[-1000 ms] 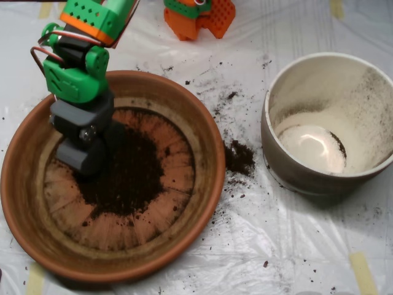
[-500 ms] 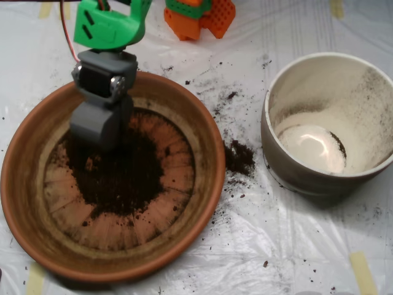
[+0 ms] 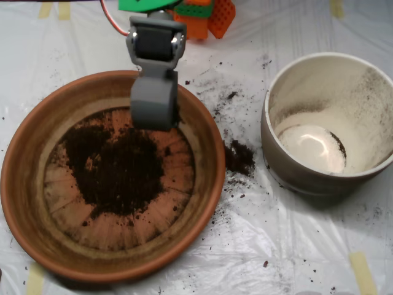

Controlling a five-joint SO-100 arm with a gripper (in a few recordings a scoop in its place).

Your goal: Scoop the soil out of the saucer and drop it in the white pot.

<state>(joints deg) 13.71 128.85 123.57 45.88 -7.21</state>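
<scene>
The terracotta saucer lies at the left, with dark soil spread over its ridged floor and a small bare patch in the soil's left part. The grey scoop hangs over the saucer's far inner edge, above the soil, its two shells closed together; what it holds is hidden. The white pot stands at the right, apart from the scoop, with a thin dusting of soil on its inner wall.
Spilled soil lies on the plastic sheet between saucer and pot, with finer crumbs scattered above it. An orange and green arm base stands at the top edge. Tape strips mark the sheet's corners.
The scoop has risen out of the soil at the saucer's left and swung right and toward the far rim. A disturbed, gouged area shows where it had been.
</scene>
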